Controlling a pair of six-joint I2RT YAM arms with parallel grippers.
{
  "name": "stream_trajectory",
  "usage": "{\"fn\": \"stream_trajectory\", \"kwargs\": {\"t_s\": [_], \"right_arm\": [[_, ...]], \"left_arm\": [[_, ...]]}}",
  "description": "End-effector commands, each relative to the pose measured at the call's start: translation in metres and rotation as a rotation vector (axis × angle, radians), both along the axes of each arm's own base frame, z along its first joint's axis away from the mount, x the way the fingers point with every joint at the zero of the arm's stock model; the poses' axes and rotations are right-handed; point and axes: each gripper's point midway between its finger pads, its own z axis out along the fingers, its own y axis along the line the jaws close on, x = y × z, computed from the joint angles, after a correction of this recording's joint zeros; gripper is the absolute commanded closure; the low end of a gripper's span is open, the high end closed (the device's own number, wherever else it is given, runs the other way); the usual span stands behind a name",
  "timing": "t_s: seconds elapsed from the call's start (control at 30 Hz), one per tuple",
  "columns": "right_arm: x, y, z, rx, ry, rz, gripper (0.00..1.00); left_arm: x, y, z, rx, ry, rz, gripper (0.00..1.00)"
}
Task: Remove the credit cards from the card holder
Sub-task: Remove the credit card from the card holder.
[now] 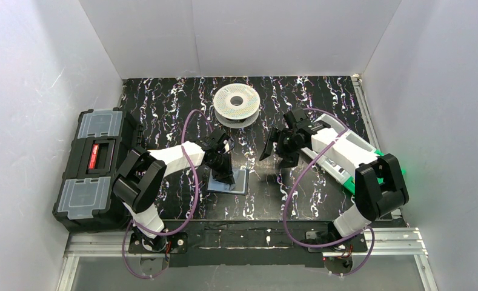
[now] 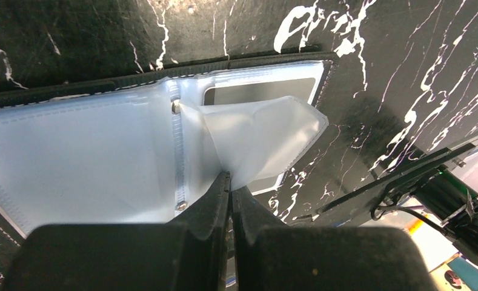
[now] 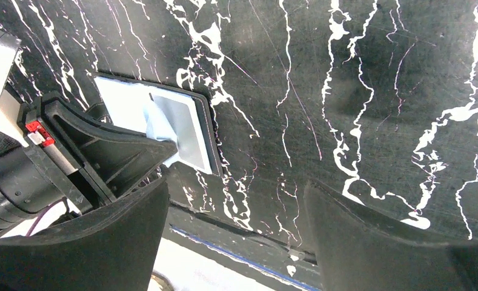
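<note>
The card holder (image 1: pixel 230 181) lies opened flat on the black marbled table, its bluish-grey inside up. My left gripper (image 1: pixel 223 171) stands right over it, shut on a translucent plastic sleeve (image 2: pixel 266 136) of the holder and lifting that flap off the right-hand pocket (image 2: pixel 272 82). In the left wrist view the gripper (image 2: pixel 231 183) pinches the sleeve's corner. A flat grey rectangle (image 2: pixel 257 92) shows in that pocket; I cannot tell if it is a card. The credit cards are hidden. My right gripper (image 1: pixel 277 147) hangs open to the right of the holder (image 3: pixel 163 121), holding nothing (image 3: pixel 233 194).
A big black toolbox (image 1: pixel 91 170) stands at the left edge. A white spool (image 1: pixel 237 103) sits at the back middle. White and green open bins stand under the right arm. White walls close in the table on three sides.
</note>
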Motion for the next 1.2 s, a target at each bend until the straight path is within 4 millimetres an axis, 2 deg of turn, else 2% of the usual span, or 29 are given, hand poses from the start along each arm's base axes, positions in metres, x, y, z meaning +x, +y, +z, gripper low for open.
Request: {"fn": "stream_trajectory", "kwargs": {"t_s": [0.0, 0.07, 0.13, 0.23, 0.27, 0.4, 0.43, 0.6, 0.73, 0.87, 1.03, 1.17], "right_arm": [[-0.002, 0.013, 0.0, 0.021, -0.009, 0.03, 0.12], [-0.005, 0.019, -0.003, 0.022, 0.001, 0.052, 0.14], [-0.013, 0.039, -0.007, 0.026, 0.014, 0.102, 0.16], [-0.016, 0.05, -0.012, 0.025, 0.027, 0.132, 0.18], [-0.017, 0.058, -0.016, 0.026, 0.036, 0.154, 0.24], [-0.02, 0.079, -0.019, 0.073, 0.06, 0.19, 0.5], [-0.022, 0.088, -0.021, 0.099, 0.076, 0.206, 0.65], [-0.024, 0.106, -0.026, 0.173, 0.122, 0.227, 0.85], [-0.023, 0.118, -0.03, 0.216, 0.136, 0.237, 0.91], [-0.022, 0.126, -0.034, 0.238, 0.139, 0.242, 0.92], [-0.021, 0.129, -0.047, 0.224, 0.168, 0.235, 0.93], [-0.023, 0.125, -0.062, 0.174, 0.204, 0.217, 0.94]], "left_arm": [[-0.002, 0.015, -0.001, 0.069, -0.008, 0.015, 1.0], [-0.002, 0.017, -0.002, 0.081, -0.008, 0.017, 1.0], [-0.001, 0.024, -0.002, 0.119, -0.019, 0.02, 1.0], [0.004, 0.027, 0.007, 0.136, -0.051, 0.016, 0.91], [0.005, 0.029, 0.011, 0.143, -0.068, 0.008, 0.88], [0.005, 0.029, 0.013, 0.14, -0.071, -0.001, 0.88], [0.006, 0.029, 0.013, 0.139, -0.073, -0.004, 0.88], [0.007, 0.027, 0.015, 0.132, -0.077, -0.01, 0.88], [0.008, 0.026, 0.017, 0.127, -0.081, -0.015, 0.89], [0.007, 0.025, 0.018, 0.121, -0.082, -0.022, 0.89], [0.007, 0.024, 0.021, 0.111, -0.088, -0.026, 0.89], [0.008, 0.026, 0.025, 0.11, -0.101, -0.025, 0.85]]}}
